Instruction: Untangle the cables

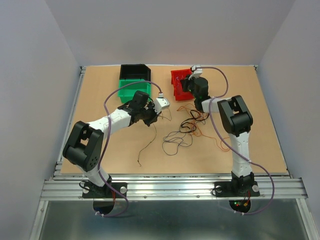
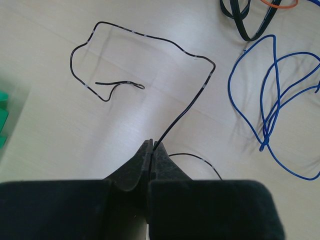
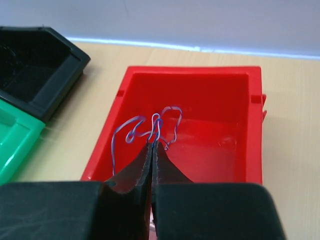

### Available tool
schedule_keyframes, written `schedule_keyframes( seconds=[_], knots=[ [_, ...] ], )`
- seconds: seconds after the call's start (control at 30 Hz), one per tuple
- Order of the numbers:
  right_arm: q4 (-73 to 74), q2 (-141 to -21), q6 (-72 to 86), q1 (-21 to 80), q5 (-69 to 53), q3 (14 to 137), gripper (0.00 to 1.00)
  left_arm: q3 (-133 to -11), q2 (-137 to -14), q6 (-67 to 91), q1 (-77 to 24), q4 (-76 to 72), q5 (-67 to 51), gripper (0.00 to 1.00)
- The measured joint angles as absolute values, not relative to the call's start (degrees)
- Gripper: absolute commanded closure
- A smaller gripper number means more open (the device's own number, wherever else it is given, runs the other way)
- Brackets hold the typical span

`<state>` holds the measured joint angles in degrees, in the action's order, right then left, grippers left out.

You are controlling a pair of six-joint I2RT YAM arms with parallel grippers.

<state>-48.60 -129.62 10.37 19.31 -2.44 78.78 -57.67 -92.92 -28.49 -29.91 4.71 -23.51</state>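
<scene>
My left gripper (image 2: 151, 145) is shut on a thin black cable (image 2: 194, 56), which runs from the fingertips in a wide loop across the table. A blue cable (image 2: 230, 82) lies looped to its right. In the top view the left gripper (image 1: 150, 117) hangs left of the clump of orange, black and blue cables (image 1: 187, 127) at the table's middle. My right gripper (image 3: 153, 143) is shut on a purple/blue cable (image 3: 156, 120), whose loops hang into the red bin (image 3: 200, 80). From above, the right gripper (image 1: 187, 82) is over that red bin (image 1: 176, 75).
A green bin (image 1: 127, 85) and a black bin (image 1: 135, 70) stand together at the back, left of the red bin. Thick lilac cables arc from both arms. An orange cable (image 2: 280, 5) and black loops (image 2: 240, 20) lie at the far edge of the left wrist view.
</scene>
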Motion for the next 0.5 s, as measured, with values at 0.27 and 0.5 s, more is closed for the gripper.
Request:
schedule_keyframes(
  seconds=[0.27, 0.5],
  knots=[
    [-36.03, -129.78, 8.80, 19.31, -2.44, 81.73, 0.99, -57.67, -92.92, -28.47, -29.93, 4.86, -23.51, 1.00],
    [-25.76, -131.63, 6.90, 19.59, -2.35, 90.52, 0.97, -57.67, -92.92, -28.47, -30.00, 5.02, -23.46, 1.00]
  ],
)
